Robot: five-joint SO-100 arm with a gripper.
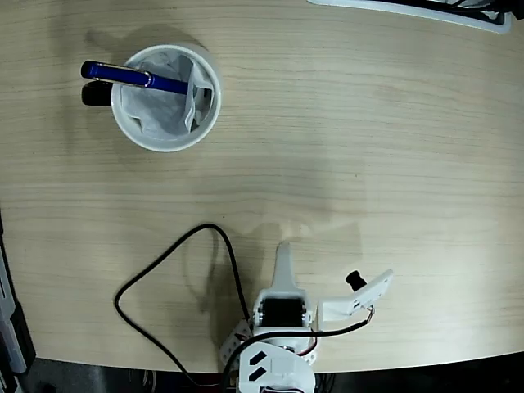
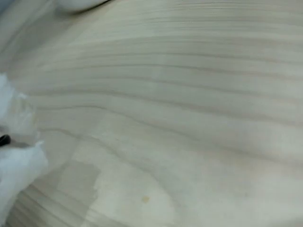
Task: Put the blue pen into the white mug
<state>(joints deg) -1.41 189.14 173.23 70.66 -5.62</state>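
The white plastic end effector (image 1: 283,266) sits low in the fixed view, near the front edge of the pale wood-grain bench (image 1: 368,147), folded back over the arm's base. Its one visible finger points up the picture as a narrow tapered blade; whether it is open or closed cannot be told, and nothing is seen in its grip. In the wrist view a blurred white part of it shows at the left edge (image 2: 16,156), with bare bench and part of the white mug beyond. One black cable (image 1: 155,270) loops out to the left of the arm on the bench.

Well apart from it, at the upper left of the fixed view, stands one round white mug (image 1: 164,141) with a black handle (image 1: 94,94) on its left side and crumpled white lining (image 1: 160,110) inside. One slim glossy blue pen (image 1: 135,79) lies tilted in the mug, its cap end sticking out over the left rim above the handle, its other end down inside the lining.
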